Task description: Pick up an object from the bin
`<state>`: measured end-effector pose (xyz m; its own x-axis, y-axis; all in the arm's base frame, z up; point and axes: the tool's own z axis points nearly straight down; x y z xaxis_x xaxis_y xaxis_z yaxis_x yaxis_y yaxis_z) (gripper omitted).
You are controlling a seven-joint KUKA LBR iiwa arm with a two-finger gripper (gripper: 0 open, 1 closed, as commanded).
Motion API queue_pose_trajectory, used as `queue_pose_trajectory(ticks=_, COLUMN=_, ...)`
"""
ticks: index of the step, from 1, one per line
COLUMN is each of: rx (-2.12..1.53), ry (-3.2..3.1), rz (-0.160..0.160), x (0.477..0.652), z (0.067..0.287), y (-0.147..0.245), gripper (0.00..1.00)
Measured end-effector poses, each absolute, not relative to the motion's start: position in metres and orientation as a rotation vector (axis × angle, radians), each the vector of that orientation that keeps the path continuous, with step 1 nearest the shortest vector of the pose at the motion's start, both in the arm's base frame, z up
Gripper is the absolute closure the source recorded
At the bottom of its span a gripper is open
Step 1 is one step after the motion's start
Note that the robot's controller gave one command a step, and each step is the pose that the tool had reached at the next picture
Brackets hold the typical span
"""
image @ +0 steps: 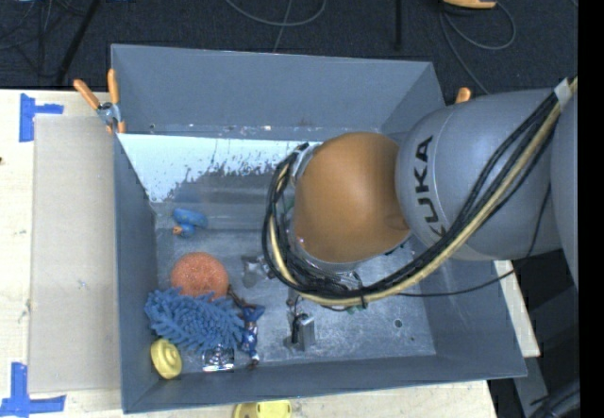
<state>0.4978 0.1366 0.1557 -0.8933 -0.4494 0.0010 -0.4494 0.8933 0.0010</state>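
My gripper (pixel 276 299) hangs low over the bin floor, just below the orange wrist cover and near the middle front. It is open, with one fingertip (pixel 253 267) to the left and the other (pixel 300 331) toward the front, and bare floor between them. An orange-red scrubby ball (pixel 198 275) lies just left of the left fingertip. A blue fuzzy cloth (pixel 193 320) is bunched in front of the ball, a short way left of the gripper. At the cloth's right edge rests a small blue and silver item (pixel 249 331).
A yellow round piece (pixel 166 359) sits in the front left corner. Beside it is a small shiny metal thing (pixel 218 360). A small blue and orange object (pixel 189 219) lies further back on the left. The arm and its cables cover the bin's right half.
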Motion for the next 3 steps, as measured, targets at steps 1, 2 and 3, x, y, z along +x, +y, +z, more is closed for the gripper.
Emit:
queue_pose_trajectory(ticks=1, rx=0.636, ry=-3.074, rz=-0.003, x=0.495, z=0.137, y=0.18, gripper=0.0)
queue_pose_trajectory(ticks=2, rx=0.937, ry=-3.002, rz=0.001, x=0.5, z=0.076, y=0.219, gripper=0.0)
queue_pose_trajectory(ticks=3, rx=1.087, ry=-2.964, rz=-0.003, x=0.494, z=0.071, y=0.211, gripper=1.0)
